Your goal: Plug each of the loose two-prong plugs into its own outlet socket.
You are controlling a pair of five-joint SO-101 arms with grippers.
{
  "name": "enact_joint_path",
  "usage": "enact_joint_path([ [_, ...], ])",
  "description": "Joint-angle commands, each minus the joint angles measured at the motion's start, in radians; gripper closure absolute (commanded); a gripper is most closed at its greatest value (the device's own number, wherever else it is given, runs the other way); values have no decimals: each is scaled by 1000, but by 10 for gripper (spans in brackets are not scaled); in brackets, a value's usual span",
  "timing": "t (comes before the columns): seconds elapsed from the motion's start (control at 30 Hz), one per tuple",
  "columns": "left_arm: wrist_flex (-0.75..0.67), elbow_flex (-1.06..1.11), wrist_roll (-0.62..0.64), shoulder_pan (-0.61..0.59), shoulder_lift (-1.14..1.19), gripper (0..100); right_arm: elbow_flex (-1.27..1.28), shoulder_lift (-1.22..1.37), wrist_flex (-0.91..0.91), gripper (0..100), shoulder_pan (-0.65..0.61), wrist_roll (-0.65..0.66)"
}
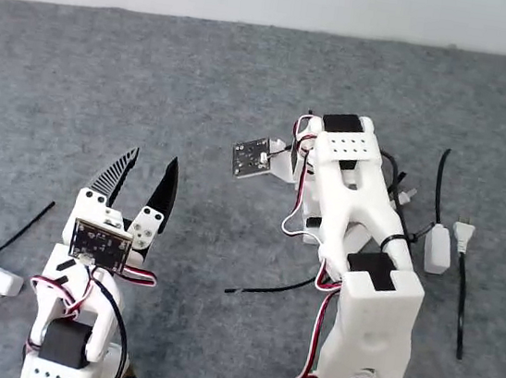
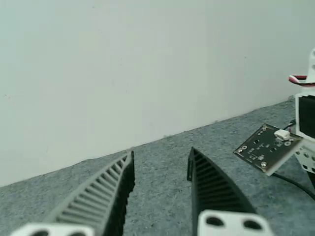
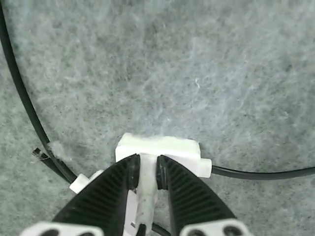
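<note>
White two-prong plug point(image 3: 146, 192), pinched between the nearly closed fingers of the right gripper point(image 3: 146, 169), its front end against the white outlet socket point(image 3: 160, 147) just beyond the fingertips. The right arm folds over, gripper pointing down at the grey carpet point(image 3: 236, 73). The left gripper point(image 1: 154, 157) is raised, partly open and holds nothing.

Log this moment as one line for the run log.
left gripper: open, empty | right gripper: fingers shut on white plug, touching outlet socket | second plug: unplugged, on mat
</note>
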Motion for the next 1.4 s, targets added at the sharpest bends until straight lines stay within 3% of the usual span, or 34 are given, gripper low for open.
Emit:
enact_joint_path([
  [0.0, -32, -7, -6, 5, -5, 812, 2, 71, -2, 989, 5, -57],
  [0.17, -77, 22, -6, 5, -3, 812, -17, 25, 44, 974, 12, -74],
  [0.43, -83, 53, -8, 63, -2, 812, -166, -105, 240, 743, -30, -115],
  [0.57, -81, 58, -5, 86, -2, 812, -253, -191, 343, 677, -54, -124],
  [0.9, -51, 59, -3, 124, -2, 812, -344, -601, 338, 663, -70, -347],
  [1.07, -37, 56, 12, 158, -2, 812, -331, -843, 340, 663, -62, -529],
  [1.2, 21, 51, 17, 236, -2, 811, -196, -1030, 340, 663, -13, -695],
  [1.37, 89, 28, 15, 339, -2, 810, 133, -1290, 337, 663, 44, -787],
])
